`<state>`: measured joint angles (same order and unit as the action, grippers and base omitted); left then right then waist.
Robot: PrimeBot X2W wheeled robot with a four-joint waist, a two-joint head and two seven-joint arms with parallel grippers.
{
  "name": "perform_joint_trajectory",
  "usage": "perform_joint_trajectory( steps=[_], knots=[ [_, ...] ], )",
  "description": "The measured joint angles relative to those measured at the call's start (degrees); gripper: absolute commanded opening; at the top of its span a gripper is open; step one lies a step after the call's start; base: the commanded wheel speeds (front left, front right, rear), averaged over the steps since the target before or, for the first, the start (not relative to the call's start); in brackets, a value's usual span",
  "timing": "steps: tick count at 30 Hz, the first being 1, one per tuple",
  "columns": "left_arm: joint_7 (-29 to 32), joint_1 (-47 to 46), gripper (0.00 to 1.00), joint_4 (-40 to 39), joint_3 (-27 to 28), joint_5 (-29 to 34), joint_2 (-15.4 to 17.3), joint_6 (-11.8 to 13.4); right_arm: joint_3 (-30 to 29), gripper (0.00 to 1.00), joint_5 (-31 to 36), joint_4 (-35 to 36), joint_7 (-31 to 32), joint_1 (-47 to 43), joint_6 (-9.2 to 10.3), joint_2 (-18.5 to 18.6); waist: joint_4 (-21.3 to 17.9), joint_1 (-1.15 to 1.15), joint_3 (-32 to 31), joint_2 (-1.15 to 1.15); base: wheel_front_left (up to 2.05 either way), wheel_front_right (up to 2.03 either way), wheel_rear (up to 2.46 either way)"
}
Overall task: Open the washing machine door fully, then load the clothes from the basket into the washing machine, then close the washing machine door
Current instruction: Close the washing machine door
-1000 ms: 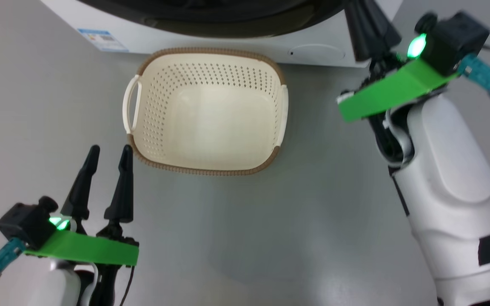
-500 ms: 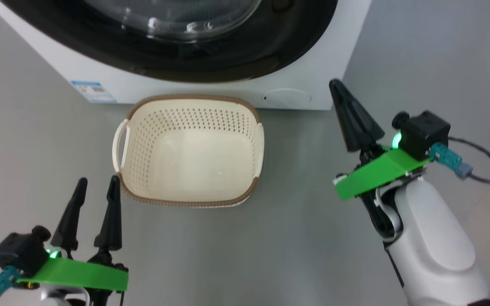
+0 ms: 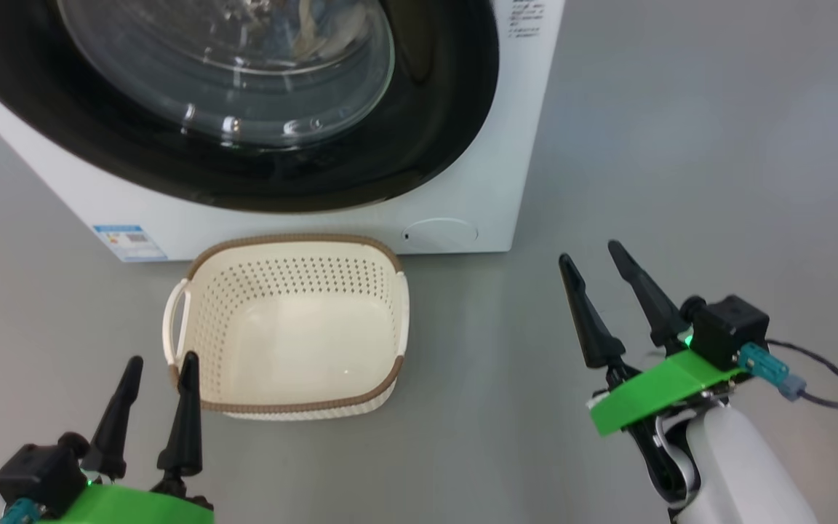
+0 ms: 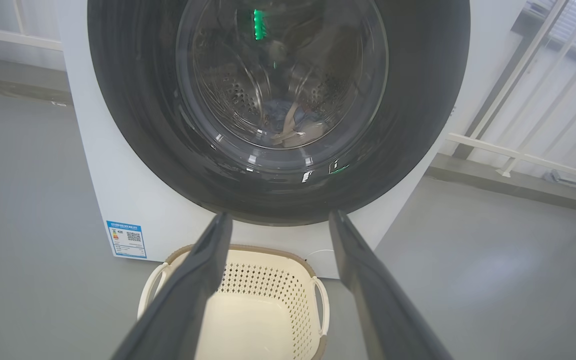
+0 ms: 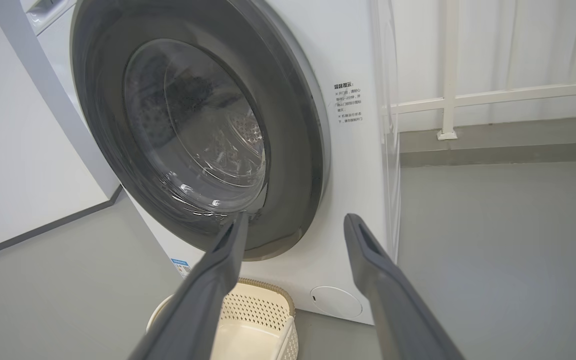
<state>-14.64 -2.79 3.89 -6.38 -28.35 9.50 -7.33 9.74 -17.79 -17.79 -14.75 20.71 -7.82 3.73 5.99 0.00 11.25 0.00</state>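
The washing machine stands at the top of the head view, and its glossy black washing machine door lies flush against the front. Through the door glass, blue and pale clothes lie in the drum. The cream basket sits on the floor before the machine with nothing inside. My left gripper is open at the basket's near left corner, fingers empty. My right gripper hangs open and empty to the right of the basket, apart from the machine. The door and basket also show past my right gripper.
A blue label sticker and a round white flap mark the machine's lower front. A dark cable trails from my right wrist. White railings stand behind the machine. Grey floor stretches to the right.
The head camera has tilted up, bringing the door into view. My right gripper has gone from shut to open and drawn back from the machine's lower right corner.
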Motion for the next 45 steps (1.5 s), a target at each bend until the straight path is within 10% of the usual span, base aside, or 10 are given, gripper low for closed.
perform_joint_trajectory(
  steps=[45],
  knots=[
    [0.0,11.34,1.0,3.34,8.6,11.05,-5.04,0.0,-7.23,1.0,2.46,7.67,0.01,-22.25,0.01,-0.86,-8.47,0.0,-14.75,0.0,0.0,0.0,0.0]
  ],
)
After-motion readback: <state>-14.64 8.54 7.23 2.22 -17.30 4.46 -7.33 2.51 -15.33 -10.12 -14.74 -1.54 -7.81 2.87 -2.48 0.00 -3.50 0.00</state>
